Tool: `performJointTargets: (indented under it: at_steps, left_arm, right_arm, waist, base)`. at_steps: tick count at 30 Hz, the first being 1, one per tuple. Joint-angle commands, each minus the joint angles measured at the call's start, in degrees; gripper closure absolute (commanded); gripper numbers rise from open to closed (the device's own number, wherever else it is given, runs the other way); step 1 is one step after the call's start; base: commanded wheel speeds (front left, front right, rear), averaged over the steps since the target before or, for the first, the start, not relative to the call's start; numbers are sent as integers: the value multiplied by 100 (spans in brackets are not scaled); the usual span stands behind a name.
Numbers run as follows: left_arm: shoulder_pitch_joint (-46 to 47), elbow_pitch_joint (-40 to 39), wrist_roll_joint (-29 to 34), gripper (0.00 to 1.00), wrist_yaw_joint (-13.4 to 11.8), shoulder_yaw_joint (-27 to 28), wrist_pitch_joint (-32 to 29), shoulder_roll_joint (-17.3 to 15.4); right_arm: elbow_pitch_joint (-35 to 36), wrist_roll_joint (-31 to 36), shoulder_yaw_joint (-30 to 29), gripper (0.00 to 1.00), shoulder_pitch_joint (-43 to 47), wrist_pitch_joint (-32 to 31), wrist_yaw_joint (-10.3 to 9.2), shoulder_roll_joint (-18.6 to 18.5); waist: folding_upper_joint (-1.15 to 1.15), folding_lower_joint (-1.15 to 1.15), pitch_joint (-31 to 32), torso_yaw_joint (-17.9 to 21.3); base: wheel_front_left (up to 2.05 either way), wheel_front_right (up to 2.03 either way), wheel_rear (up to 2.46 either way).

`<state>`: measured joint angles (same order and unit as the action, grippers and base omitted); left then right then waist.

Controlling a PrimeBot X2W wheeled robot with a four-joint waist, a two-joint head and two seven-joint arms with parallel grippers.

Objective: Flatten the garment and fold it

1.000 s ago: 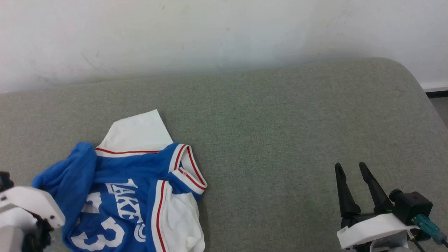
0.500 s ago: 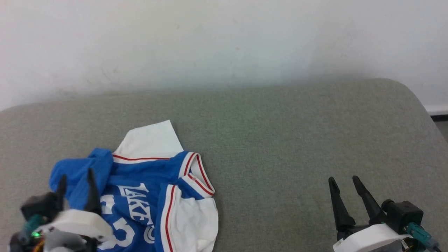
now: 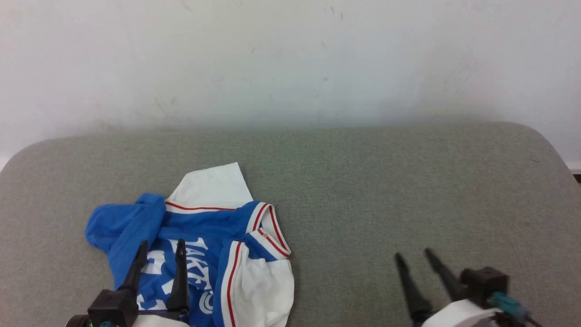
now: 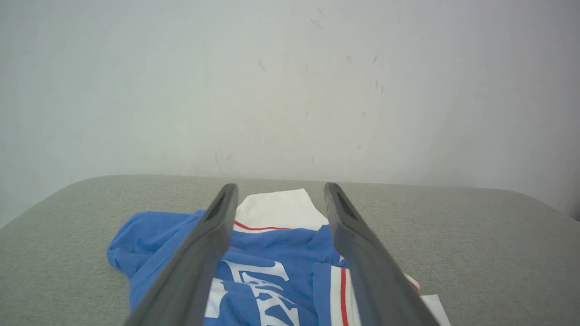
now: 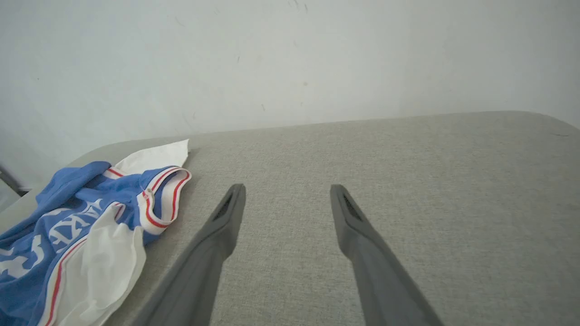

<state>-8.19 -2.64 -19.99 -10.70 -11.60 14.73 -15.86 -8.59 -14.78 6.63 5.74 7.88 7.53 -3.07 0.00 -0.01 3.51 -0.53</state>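
ITEM: blue jersey T-shirt point(image 3: 213, 222) | TEXT: white capital lettering point(image 4: 253, 271) across the blue chest, "LAKE" legible, later letters lost at a fold | NUMBER: large white numeral point(image 5: 18, 262) below the lettering, partly hidden, not readable

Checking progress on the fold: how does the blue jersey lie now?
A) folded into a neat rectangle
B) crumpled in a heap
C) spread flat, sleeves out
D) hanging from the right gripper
B: the garment lies rumpled on the grey cushion, blue side bunched.
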Motion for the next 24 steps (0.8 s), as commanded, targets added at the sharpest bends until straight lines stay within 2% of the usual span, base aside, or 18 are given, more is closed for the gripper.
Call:
performJointTargets:
  at_steps: [1, 10, 24]
  left_arm:
    - [-87, -16, 77, 0, 1, -20, 26, 16]
    - [114, 11, 272, 0, 143, -76, 26, 199]
    - [632, 108, 492, 0, 388, -66, 27, 555]
  right_arm:
    - [-82, -48, 203, 0, -36, -171, -4, 19]
    - [-992, -613, 1861, 0, -982, -1317, -4, 19]
    - [-2858, -1414, 3375, 0, -2925, -2178, -4, 19]
  waist:
    - [0, 1, -22, -79]
    - [0, 1, -268, -376]
    - [0, 1, -931, -635]
  base:
    - [0, 0, 0]
    - [0, 0, 0]
    - [0, 0, 0]
